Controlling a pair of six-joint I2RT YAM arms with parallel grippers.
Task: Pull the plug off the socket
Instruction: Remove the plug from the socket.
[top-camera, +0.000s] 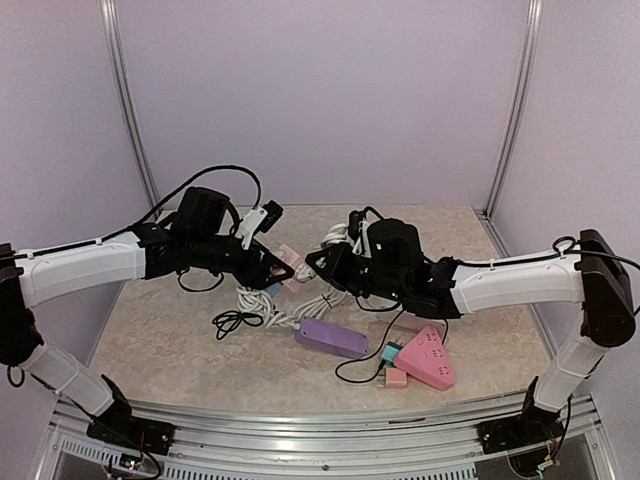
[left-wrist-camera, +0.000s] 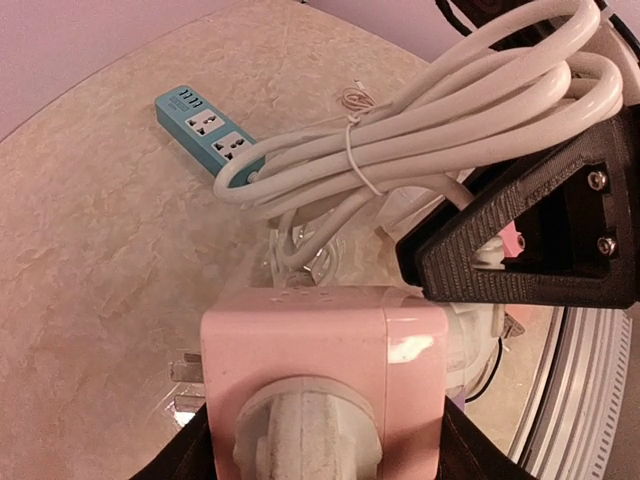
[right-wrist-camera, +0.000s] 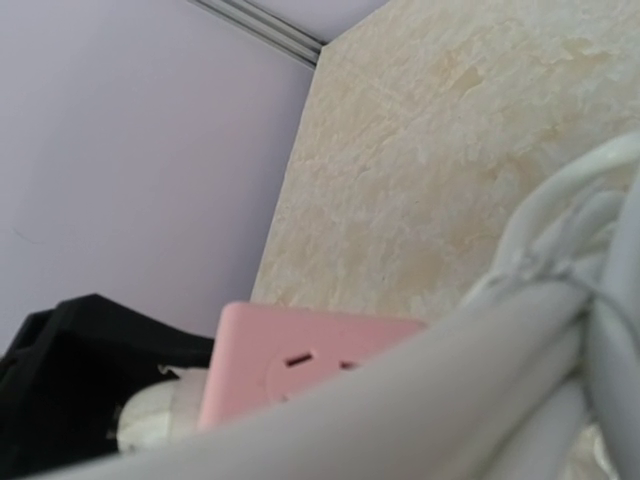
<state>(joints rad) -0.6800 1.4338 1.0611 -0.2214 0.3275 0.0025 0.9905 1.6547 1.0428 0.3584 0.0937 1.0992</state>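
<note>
Beige tabletop (top-camera: 150, 330), lilac walls (top-camera: 320, 100). Left gripper (top-camera: 287, 269) clamps pink socket (left-wrist-camera: 320, 350). Right gripper (top-camera: 313, 262) at white plug (left-wrist-camera: 470, 330); can't tell its grip, cable bundle (left-wrist-camera: 450, 120) hides it. Probably pre-pull: next needs firm straight tug.

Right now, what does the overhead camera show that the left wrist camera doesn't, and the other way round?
Only the overhead view: the left arm and right arm whole, a purple power strip and a pink triangular power strip near the front edge. Only the left wrist view: the thin tie around the white cord, and the socket holes of the blue power strip. Both: the pink socket block between the left fingers, the white cord itself, and the black right fingers beside it.
</note>
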